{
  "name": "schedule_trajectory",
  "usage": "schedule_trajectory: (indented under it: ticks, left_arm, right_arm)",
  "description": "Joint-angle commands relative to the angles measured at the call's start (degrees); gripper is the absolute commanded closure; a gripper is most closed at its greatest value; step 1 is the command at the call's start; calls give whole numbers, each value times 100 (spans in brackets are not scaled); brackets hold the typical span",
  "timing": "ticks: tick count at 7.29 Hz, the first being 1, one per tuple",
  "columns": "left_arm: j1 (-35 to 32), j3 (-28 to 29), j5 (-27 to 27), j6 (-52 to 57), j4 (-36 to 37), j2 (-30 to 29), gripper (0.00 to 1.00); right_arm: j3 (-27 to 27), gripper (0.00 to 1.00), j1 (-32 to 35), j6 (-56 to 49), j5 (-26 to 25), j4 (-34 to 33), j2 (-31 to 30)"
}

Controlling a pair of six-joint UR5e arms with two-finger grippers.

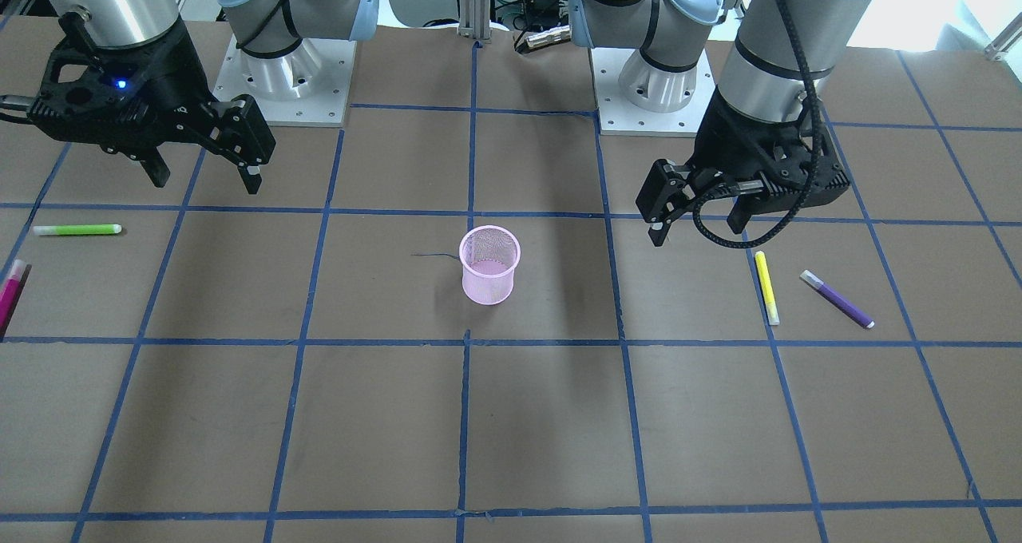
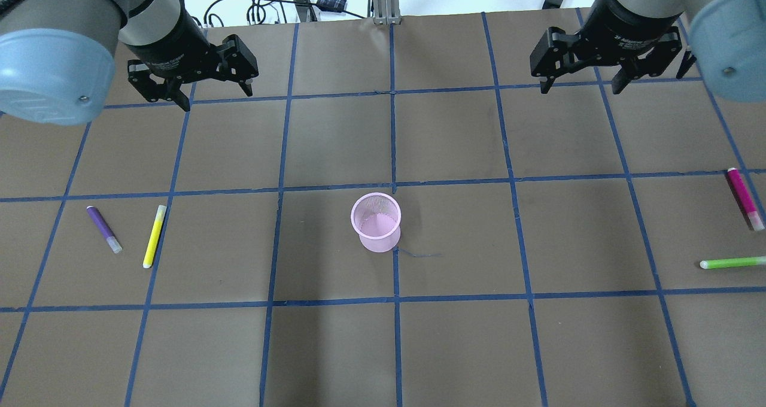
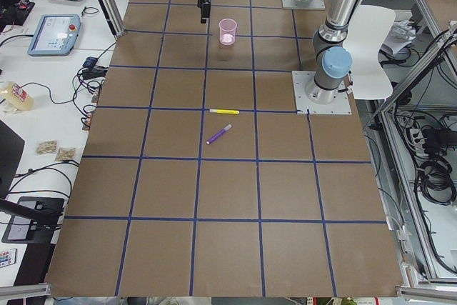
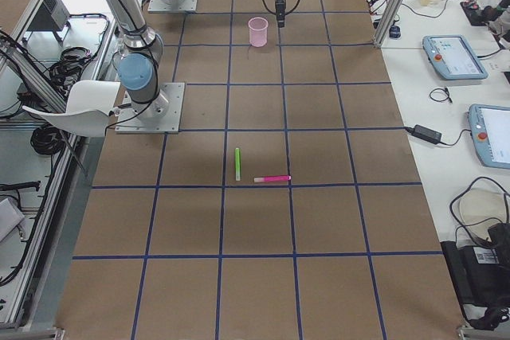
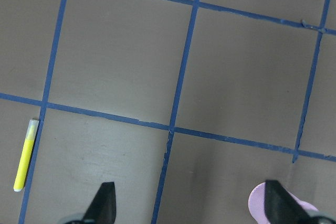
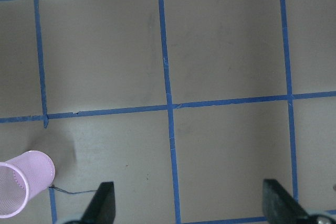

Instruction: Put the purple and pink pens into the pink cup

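the cup [image 2: 376, 222] stands in the middle of the table [image 2: 455, 347]. the purple pen [image 2: 103, 228] lies on the left near a yellow pen [image 2: 154, 236], and the pink pen [image 2: 744, 198] lies far right near a green pen [image 2: 733, 263]. both the left gripper [image 2: 215, 96] and right gripper [image 2: 580, 88] hang wide open, holding nothing.

Fine see-through mesh is seen on the cup [image 1: 489, 265]. The table [image 1: 383, 431] is covered in a matt brown, paper-like sheet, lined with smooth blue tape [image 1: 464, 415]. Purple pen [image 1: 838, 299] and pink pen [image 2: 744, 197]: smooth plastic. Brushed metal is shown on the right arm [image 1: 112, 4].
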Motion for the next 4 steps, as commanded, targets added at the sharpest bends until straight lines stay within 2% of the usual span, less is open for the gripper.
schedule_trajectory:
  ticks: [1, 3, 4]
  left_arm:
    - [6, -3, 13, -2, -7, 1, 0]
    - [-11, -21, 57, -72, -33, 1, 0]
    - [6, -29, 66, -63, -25, 18, 0]
  right_arm:
    - [0, 0, -7, 0, 0, 4, -1]
    - [0, 0, -16, -70, -70, 47, 52]
    - [0, 0, -103, -462, -131, 100, 43]
